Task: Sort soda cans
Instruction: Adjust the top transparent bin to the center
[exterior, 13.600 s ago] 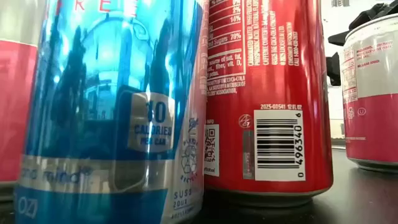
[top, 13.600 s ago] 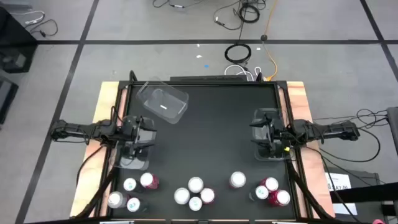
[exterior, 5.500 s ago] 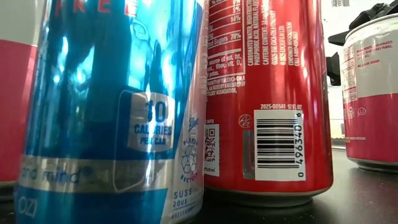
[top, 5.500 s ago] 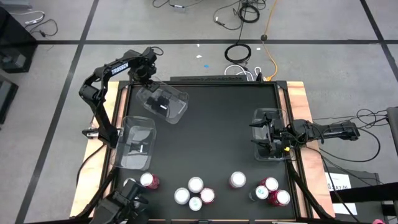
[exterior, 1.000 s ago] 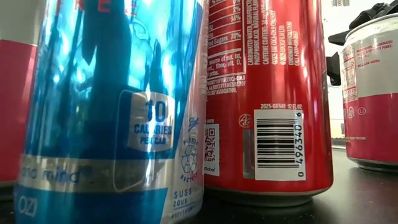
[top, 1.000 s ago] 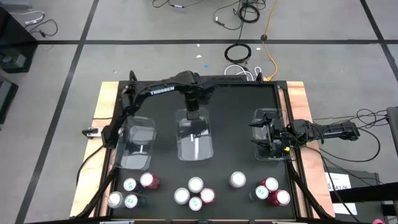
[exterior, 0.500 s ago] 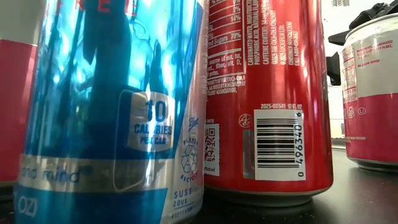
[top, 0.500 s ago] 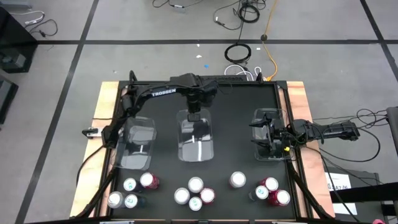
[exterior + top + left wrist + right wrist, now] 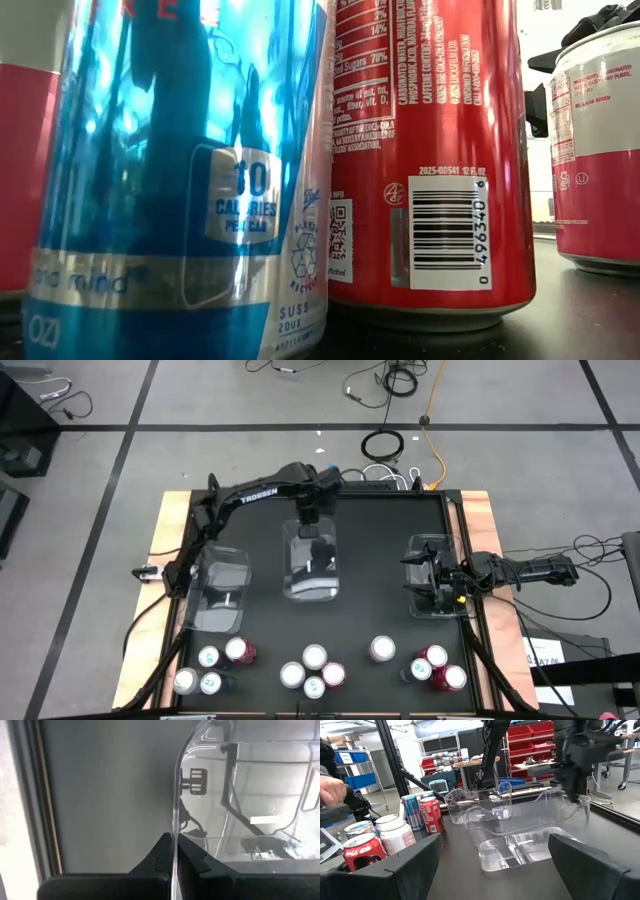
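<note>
since a second ago the left gripper [image 9: 310,518], pinching the middle clear bin's [image 9: 311,565] rim, drew it back; right gripper [image 9: 425,577] waits spread wide; soda cans [image 9: 315,670] untouched

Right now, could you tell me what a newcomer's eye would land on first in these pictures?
Most striking is the left pincer, reached out over the middle of the table and shut on the rim of a clear plastic bin. Next comes the row of soda cans standing along the near edge. The right pincer waits open over a second bin at the table's right side.
</note>
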Robot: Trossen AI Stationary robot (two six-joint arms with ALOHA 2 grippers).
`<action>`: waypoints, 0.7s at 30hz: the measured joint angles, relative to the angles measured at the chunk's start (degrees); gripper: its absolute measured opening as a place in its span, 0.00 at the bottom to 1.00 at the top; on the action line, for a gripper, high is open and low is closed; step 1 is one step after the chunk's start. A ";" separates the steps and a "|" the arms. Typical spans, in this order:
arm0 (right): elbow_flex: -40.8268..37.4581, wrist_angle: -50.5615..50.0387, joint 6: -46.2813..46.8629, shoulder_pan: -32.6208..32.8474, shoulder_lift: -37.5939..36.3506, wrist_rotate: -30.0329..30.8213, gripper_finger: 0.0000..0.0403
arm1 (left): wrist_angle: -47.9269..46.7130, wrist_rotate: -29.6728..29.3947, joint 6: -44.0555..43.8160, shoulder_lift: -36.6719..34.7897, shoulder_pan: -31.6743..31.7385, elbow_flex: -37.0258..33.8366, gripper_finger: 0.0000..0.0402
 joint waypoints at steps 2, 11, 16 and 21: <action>0.01 0.00 0.01 0.01 0.00 0.00 0.89 | 0.47 -0.04 0.38 0.00 0.52 0.00 0.03; 0.01 0.00 0.01 0.01 0.00 -0.02 0.89 | 5.40 -0.28 4.83 0.00 0.96 0.00 0.03; 0.00 0.00 0.02 0.00 0.00 0.00 0.89 | 7.52 -0.71 4.95 0.00 0.87 0.00 0.03; 0.02 0.00 0.00 0.00 0.00 -0.02 0.89 | 8.10 -1.17 4.67 0.00 0.87 0.00 0.04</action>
